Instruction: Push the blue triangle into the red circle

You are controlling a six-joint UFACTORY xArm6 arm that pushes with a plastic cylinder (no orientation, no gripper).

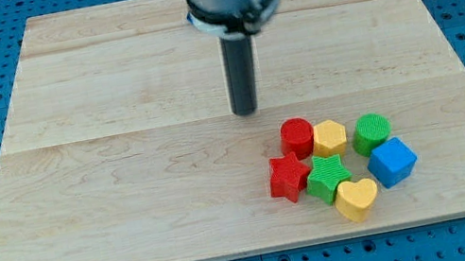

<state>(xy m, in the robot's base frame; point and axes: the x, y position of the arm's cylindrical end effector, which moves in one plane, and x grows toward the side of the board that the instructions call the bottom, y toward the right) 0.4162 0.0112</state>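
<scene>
The red circle (297, 136) stands at the upper left of a cluster of blocks at the board's lower right. Touching it on the right is a yellow hexagon (330, 138). Only a bit of the blue triangle shows, at my arm's left edge near the board's top; the other blue block is a blue cube (392, 161) at the cluster's right. My tip (246, 111) rests on the board above and to the left of the red circle, a short gap away from it.
The cluster also holds a green cylinder (371, 133), a red star (289, 177), a green star (327, 176) and a yellow heart (357, 198). The wooden board (124, 169) lies on a blue pegboard. The board's bottom edge is close below the yellow heart.
</scene>
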